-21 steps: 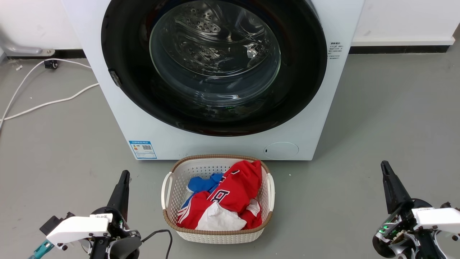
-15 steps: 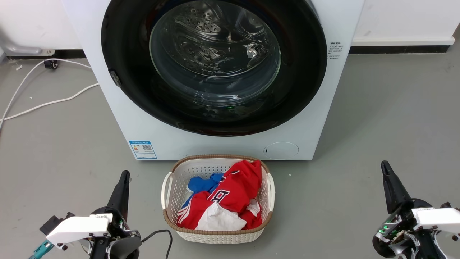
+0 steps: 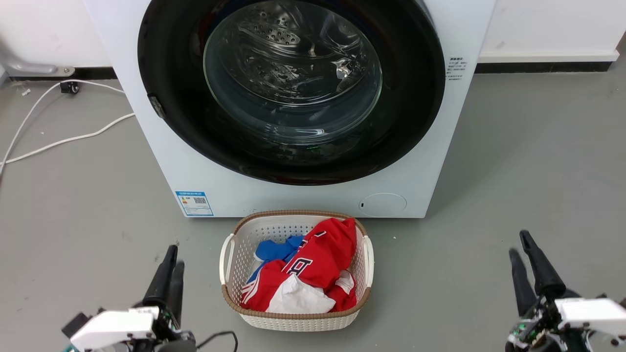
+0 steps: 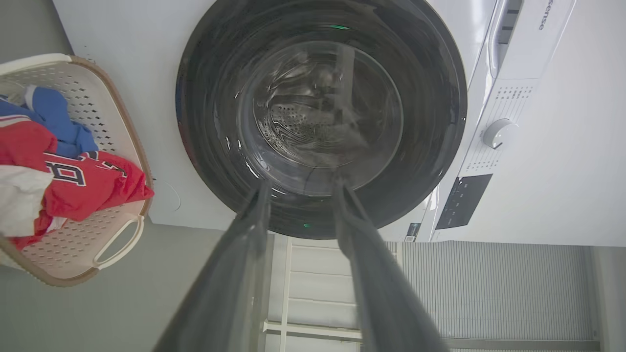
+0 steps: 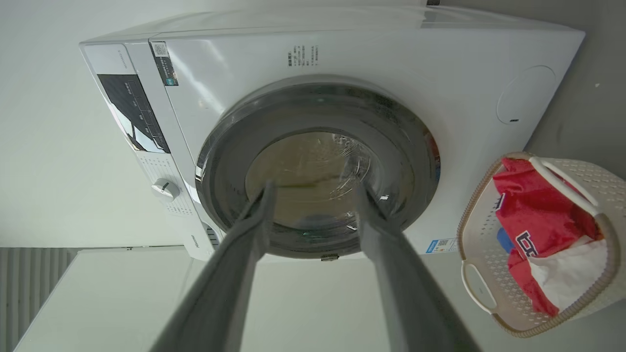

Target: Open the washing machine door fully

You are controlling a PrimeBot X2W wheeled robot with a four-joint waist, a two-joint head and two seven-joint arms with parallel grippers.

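The washing machine door (image 3: 406, 98) is a big glossy black ring around a bulging glass bowl. It lies shut and flush against the white washer (image 3: 161, 161). A small latch piece (image 3: 156, 106) sits on the door's left edge. My left gripper (image 3: 175, 256) hovers low at the left over the floor, well short of the door, its fingers a little apart and empty. My right gripper (image 3: 518, 243) hovers low at the right, open and empty. The left wrist view looks between the left gripper (image 4: 301, 187) fingers at the door (image 4: 205, 107). The right gripper (image 5: 315, 188) frames the door (image 5: 401, 146) too.
A white laundry basket (image 3: 230, 298) with red, blue and white clothes stands on the grey floor right before the washer, between my arms. White cables (image 3: 58, 142) trail over the floor at the left. A round white filter cover (image 3: 383, 204) sits low on the washer's front.
Both grippers went from shut to open and sank lower in the head view. The door and basket have not moved.
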